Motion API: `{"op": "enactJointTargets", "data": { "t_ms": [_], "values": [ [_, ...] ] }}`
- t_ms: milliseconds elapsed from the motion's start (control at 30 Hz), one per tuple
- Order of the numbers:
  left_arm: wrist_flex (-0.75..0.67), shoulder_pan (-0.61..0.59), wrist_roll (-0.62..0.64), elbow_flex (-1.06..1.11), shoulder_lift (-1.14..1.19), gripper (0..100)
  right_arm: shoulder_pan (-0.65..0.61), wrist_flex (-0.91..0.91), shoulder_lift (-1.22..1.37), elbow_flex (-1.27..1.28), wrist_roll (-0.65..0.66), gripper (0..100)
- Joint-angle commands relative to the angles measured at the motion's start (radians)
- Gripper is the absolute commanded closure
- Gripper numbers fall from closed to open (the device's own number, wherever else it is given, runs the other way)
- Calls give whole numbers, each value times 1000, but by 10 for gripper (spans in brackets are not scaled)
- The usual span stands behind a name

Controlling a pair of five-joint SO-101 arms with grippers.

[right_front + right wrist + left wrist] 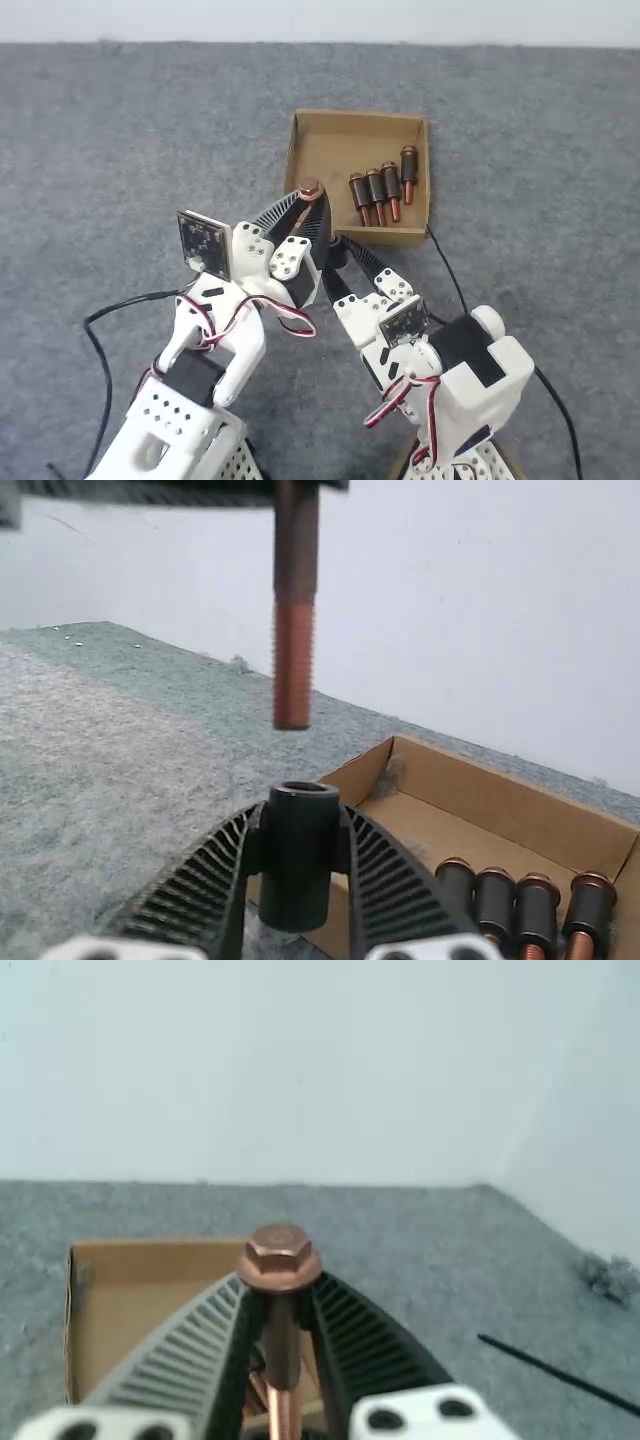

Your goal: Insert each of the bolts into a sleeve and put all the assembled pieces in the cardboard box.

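L arm [215,345] & R arm [465,375]: white plastic shells, black servos [195,376]; red/white/black wires [295,322] loop near wrists; L hand [280,1290], R hand [298,825] black w/ ribbed fingers [170,1360]; perforated white bases [180,428].

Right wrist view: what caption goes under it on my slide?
A copper bolt hangs above the black sleeve held in the right gripper, with four finished pieces in the cardboard box behind.

A small robotics test bench, it seems — a grey felt mat [120,150] under the cardboard box [330,165], a bare white wall [320,20] behind it, a loose black cable [446,265] beside it.
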Motion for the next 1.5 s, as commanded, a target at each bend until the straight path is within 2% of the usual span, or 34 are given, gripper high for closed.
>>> {"op": "enactJointTargets", "data": {
  "t_ms": [0,267,1300,1467],
  "values": [
    [-51,0,9,-22,17,988,7,-30,-21,26,11,991],
    [-176,-28,9,-99,304,988,10,-30,-21,26,11,991],
    [-173,-23,8,159,261,988,47,-44,-22,26,11,991],
    [-173,34,5,213,262,988,47,-44,-22,26,12,991]
  ]
}}
